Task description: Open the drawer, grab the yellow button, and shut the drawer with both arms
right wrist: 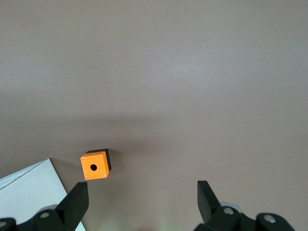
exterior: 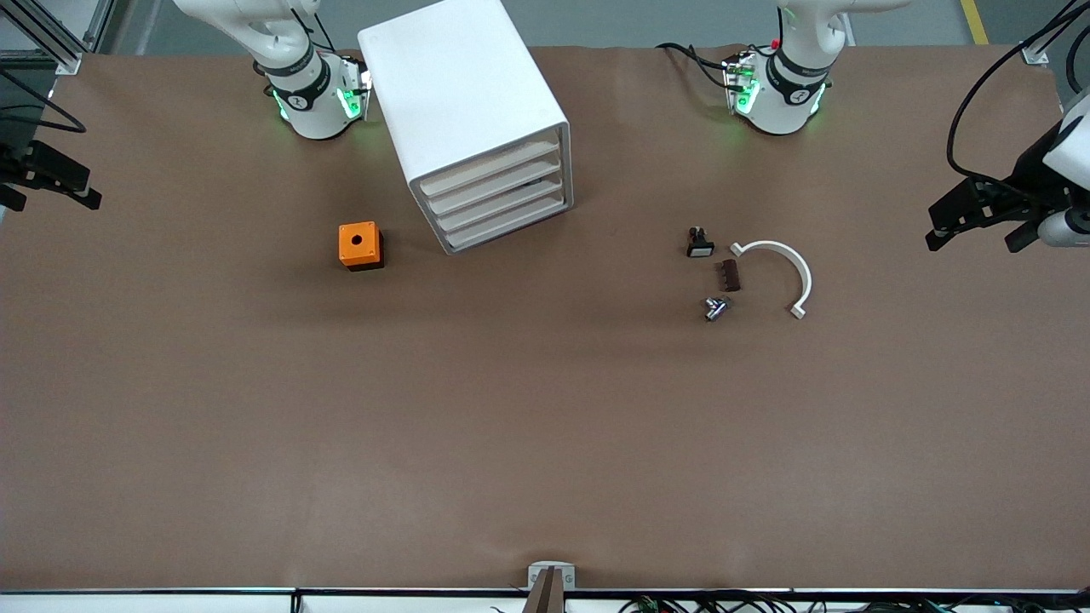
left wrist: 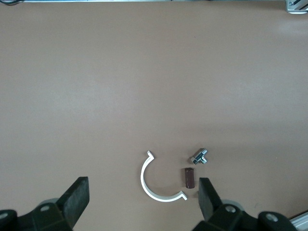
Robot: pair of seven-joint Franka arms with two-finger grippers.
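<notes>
The white cabinet (exterior: 477, 111) stands near the arms' bases with four alike drawers, all shut; the drawer (exterior: 490, 167) is the topmost one. The button is hidden. My left gripper (exterior: 971, 237) is open and empty, up in the air at the left arm's end of the table. In the left wrist view the left gripper (left wrist: 143, 199) hangs over a white arc. My right gripper (exterior: 60, 183) is open and empty, up at the right arm's end of the table. In the right wrist view the right gripper (right wrist: 142, 202) looks down past the cabinet's corner (right wrist: 29, 192).
An orange cube with a hole (exterior: 360, 245) (right wrist: 94, 166) sits beside the cabinet toward the right arm's end. Toward the left arm's end lie a small black part with a white face (exterior: 699, 243), a brown part (exterior: 728, 275) (left wrist: 189, 177), a metal fitting (exterior: 715, 307) (left wrist: 198, 156) and a white arc (exterior: 779, 268) (left wrist: 154, 185).
</notes>
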